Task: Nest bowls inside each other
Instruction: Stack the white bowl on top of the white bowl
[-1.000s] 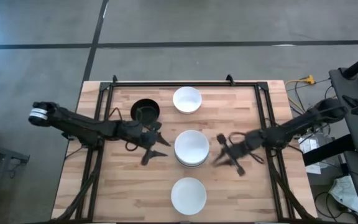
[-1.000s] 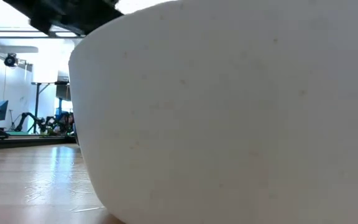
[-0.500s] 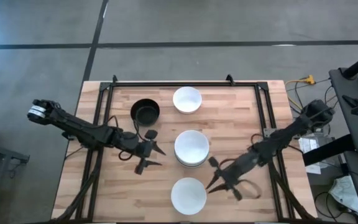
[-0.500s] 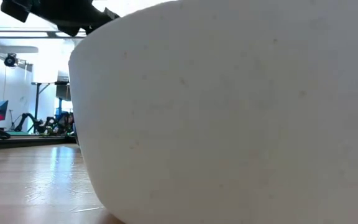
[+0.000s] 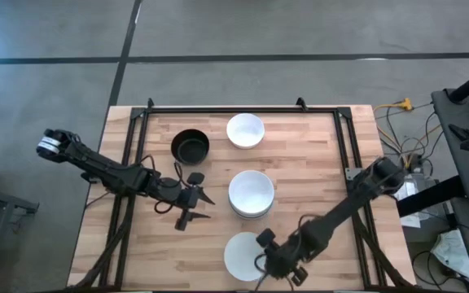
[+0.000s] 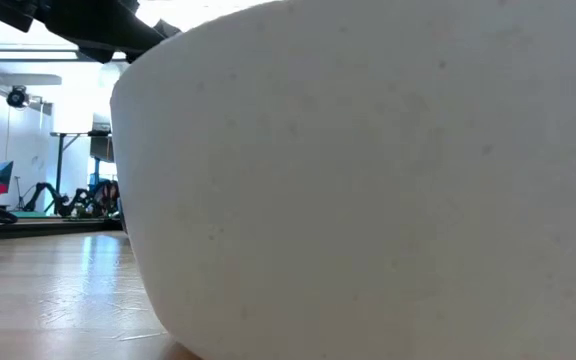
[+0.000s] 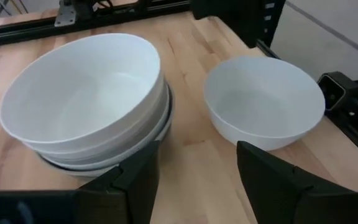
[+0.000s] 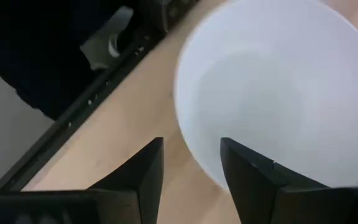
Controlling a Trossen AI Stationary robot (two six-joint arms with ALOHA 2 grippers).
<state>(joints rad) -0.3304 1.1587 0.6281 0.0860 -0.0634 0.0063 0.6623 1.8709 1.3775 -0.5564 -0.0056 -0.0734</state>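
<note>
A stack of white bowls [image 5: 251, 194] [image 7: 86, 99] stands on its base at the table's middle. A single white bowl [image 5: 245, 130] sits toward the far edge, with a black bowl [image 5: 190, 146] to its left. Another white bowl [image 5: 243, 256] [image 8: 278, 87] rests near the front edge and fills the low view [image 6: 368, 180]. My left gripper [image 5: 195, 205] [image 7: 197, 180] stands open left of the stack, pointing at it. My right gripper [image 5: 265, 252] [image 8: 191, 168] is open over the near bowl's right rim, one finger [image 8: 247, 174] over the inside, the other [image 8: 143, 174] outside, touching nothing that shows.
Black rails [image 5: 347, 146] run along the table's sides and back. Bare wood [image 5: 308, 155] lies right of the stack and far bowl. In the low view a dark arm part [image 6: 78, 20] shows above the bowl, with room equipment behind.
My right gripper has swung from right of the stack toward the near edge and leftward, ending at the near white bowl's right rim. My left gripper has drawn back a little from the stack, toward the near edge. The bowls have stayed put.
</note>
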